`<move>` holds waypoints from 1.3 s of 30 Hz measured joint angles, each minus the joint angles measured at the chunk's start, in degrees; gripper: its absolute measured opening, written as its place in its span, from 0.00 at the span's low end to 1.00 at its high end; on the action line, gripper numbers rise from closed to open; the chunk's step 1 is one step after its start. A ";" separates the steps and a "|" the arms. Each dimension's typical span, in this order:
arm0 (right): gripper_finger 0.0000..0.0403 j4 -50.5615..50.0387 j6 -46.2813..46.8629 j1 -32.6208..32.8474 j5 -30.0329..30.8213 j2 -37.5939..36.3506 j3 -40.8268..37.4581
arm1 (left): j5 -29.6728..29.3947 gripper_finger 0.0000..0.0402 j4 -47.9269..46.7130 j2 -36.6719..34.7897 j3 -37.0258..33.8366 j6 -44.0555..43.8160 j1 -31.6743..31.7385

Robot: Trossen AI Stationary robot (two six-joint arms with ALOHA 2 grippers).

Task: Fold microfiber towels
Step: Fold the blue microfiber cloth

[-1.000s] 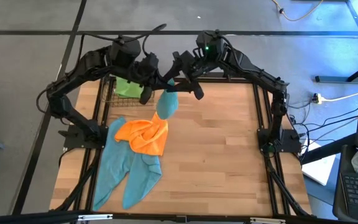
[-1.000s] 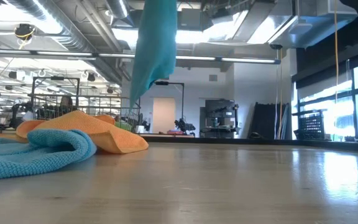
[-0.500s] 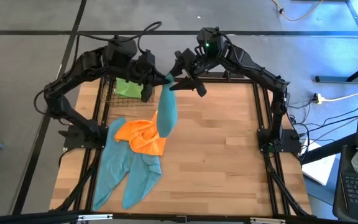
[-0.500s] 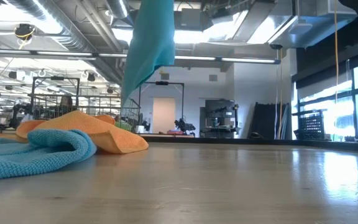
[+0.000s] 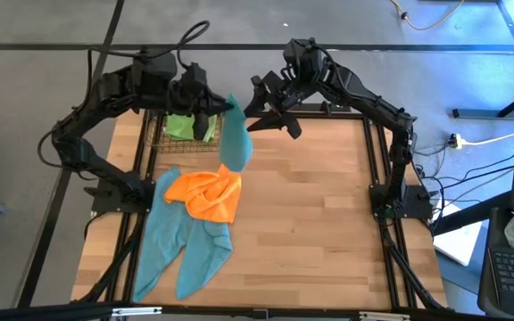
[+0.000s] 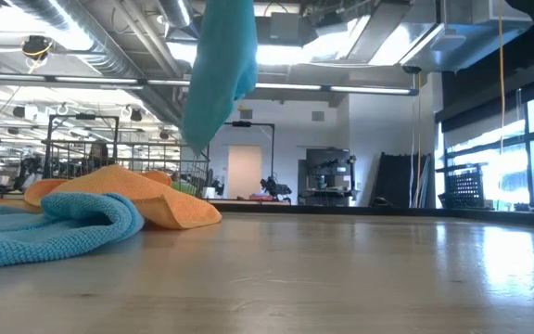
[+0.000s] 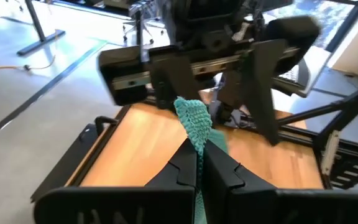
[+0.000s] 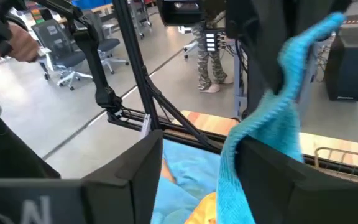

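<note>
Overhead and table-level cameras share the hanging teal towel point(image 5: 235, 143); wrist cameras seemingly face each other.

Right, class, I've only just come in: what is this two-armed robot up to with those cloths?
The left gripper is shut on a corner of a limp teal microfiber towel, holding it in the air above the wooden table. The right gripper is open beside the hanging cloth, not gripping it. On the table lie a crumpled orange towel and more teal towels, unfolded. A lime green towel sits in a wire basket at the back.
</note>
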 joint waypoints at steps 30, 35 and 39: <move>0.10 -17.35 -15.27 1.84 -2.10 3.61 0.02 | -9.82 0.00 -0.90 -5.94 -0.02 4.90 1.62; 0.04 -20.08 -16.61 1.78 -1.67 4.04 0.01 | -10.09 0.00 -1.14 -6.26 -0.02 4.94 2.24; 0.02 -21.57 -16.88 1.77 -1.84 4.25 0.02 | -10.06 0.00 -1.34 -6.18 -0.02 4.98 2.25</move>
